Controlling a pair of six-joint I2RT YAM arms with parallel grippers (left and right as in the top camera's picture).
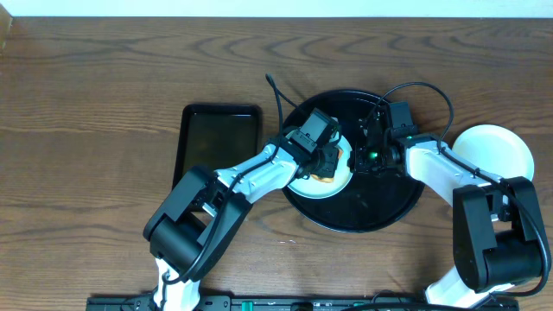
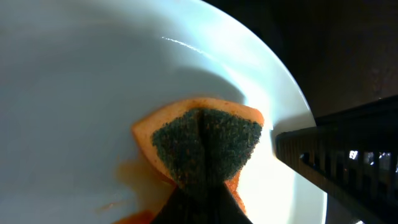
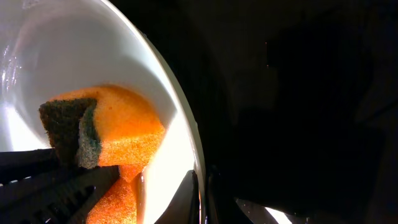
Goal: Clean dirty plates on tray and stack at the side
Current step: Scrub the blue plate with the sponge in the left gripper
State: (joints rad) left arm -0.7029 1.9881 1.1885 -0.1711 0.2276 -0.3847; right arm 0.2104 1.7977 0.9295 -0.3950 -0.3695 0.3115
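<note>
Mid-task. Scrubbing one plate [image 1: 333, 185] at 9 o'clock on tray [image 1: 380, 214]; orange smears still to clear, stacking not yet done. Already parked: plate pile [image 1: 494, 152] on bench [image 1: 86, 104], 3 o'clock off tray, count unclear. Pinching folded sponge [image 2: 205, 140] in left jaws, pressed onto plate. Clamping plate rim in right jaws.

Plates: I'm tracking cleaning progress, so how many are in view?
2. One plate lies on the round tray; the other plate sits on the table to its right. More could be hidden, stacked underneath.
</note>
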